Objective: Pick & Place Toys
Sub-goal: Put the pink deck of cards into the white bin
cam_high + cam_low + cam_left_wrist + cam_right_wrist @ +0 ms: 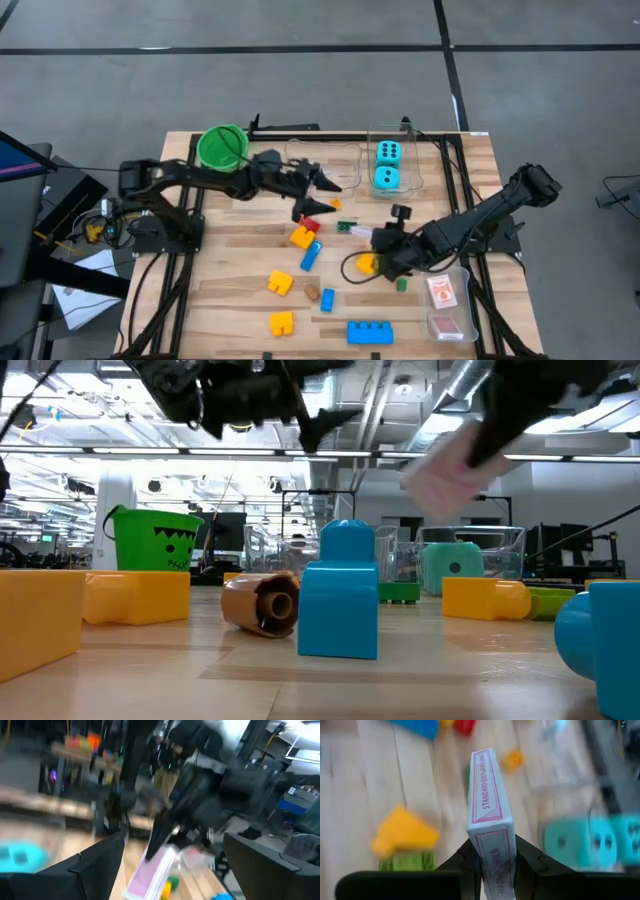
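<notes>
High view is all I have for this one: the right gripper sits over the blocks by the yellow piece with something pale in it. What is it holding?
Observer: The right wrist view shows the right gripper shut on a pink-and-white card box, pinched across its narrow sides with printed lettering along one edge.
Operator: Is the box resting on anything?
Observer: No. In the low view it hangs tilted in the air, well above the table.
Operator: And the left gripper, is it carrying a toy?
Observer: No. The low view shows the left gripper held high, fingers apart with nothing between them.
</notes>
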